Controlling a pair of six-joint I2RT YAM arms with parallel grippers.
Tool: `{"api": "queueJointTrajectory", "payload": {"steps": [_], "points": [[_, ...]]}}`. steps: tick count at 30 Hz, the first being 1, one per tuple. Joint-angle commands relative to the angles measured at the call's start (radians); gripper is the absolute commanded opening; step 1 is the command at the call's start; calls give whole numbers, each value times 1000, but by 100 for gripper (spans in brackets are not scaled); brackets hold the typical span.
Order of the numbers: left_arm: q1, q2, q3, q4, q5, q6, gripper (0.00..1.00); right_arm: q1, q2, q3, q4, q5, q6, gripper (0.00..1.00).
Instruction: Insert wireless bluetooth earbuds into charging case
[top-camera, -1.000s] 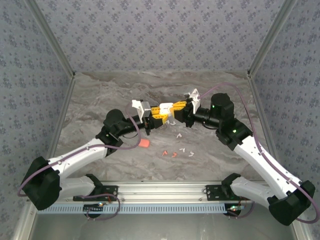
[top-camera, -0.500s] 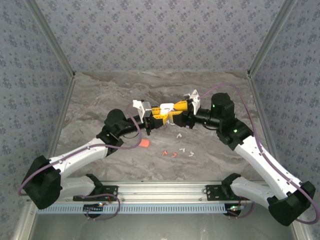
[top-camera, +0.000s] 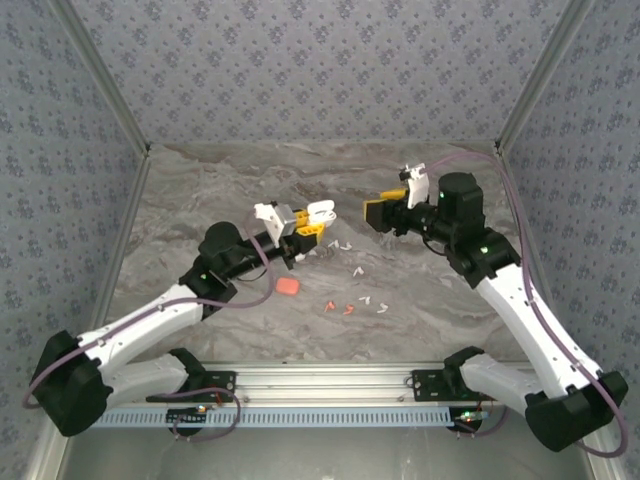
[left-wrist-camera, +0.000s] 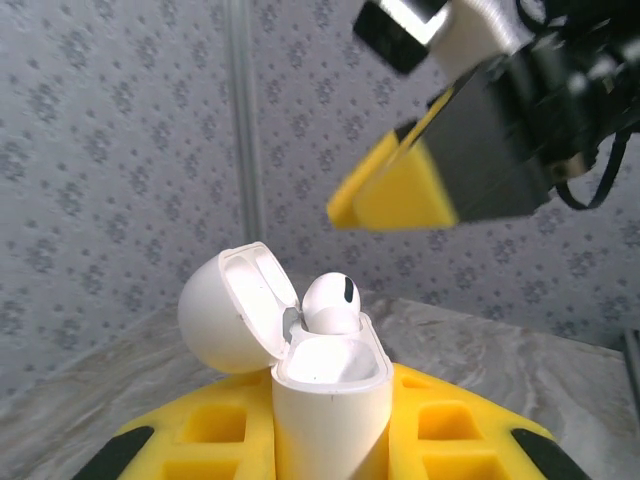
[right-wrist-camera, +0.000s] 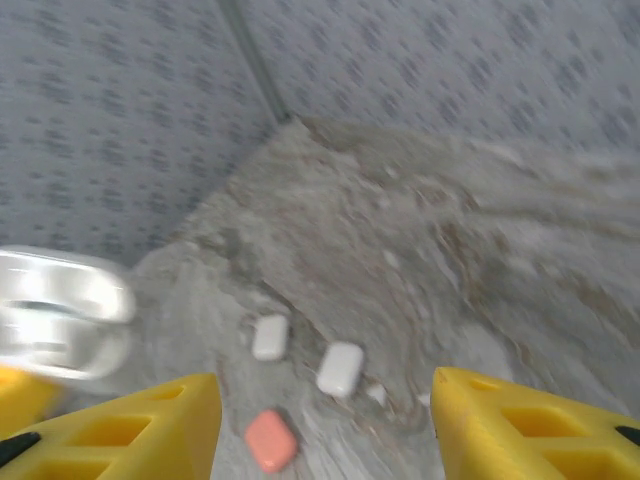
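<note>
Marbled grey tabletop (top-camera: 200, 180), right claw (top-camera: 382, 208) raised with jaws apart and empty, left claw (top-camera: 308, 226) clamped on open white charging case (left-wrist-camera: 330, 400), one white earbud (left-wrist-camera: 330, 300) seated inside, other earbuds (top-camera: 365, 300) loose on tabletop below it

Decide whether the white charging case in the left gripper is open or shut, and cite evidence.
Open. The white charging case has its lid hinged back, and a white earbud pokes out of its mouth.

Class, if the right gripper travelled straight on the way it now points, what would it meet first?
Likely the far tabletop or the wall, well past the small white cases on the table; the open case sits off-line. Depth is uncertain.
</note>
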Motion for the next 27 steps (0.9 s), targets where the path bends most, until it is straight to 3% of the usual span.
{"api": "queueJointTrajectory", "payload": {"steps": [1,6,15,27], "points": [[-5,-70,-22,-76,-86,67,0,-16,98,25,-197,105,66,59],[-5,-121,-39,-125,-118,88,0,-9,292,29,-308,113,57,56],[-5,-116,-38,-125,-110,85,0,48,555,9,-250,130,31,47],[-5,-85,-14,-128,-87,87,0,65,705,20,-226,113,4,42]]}}
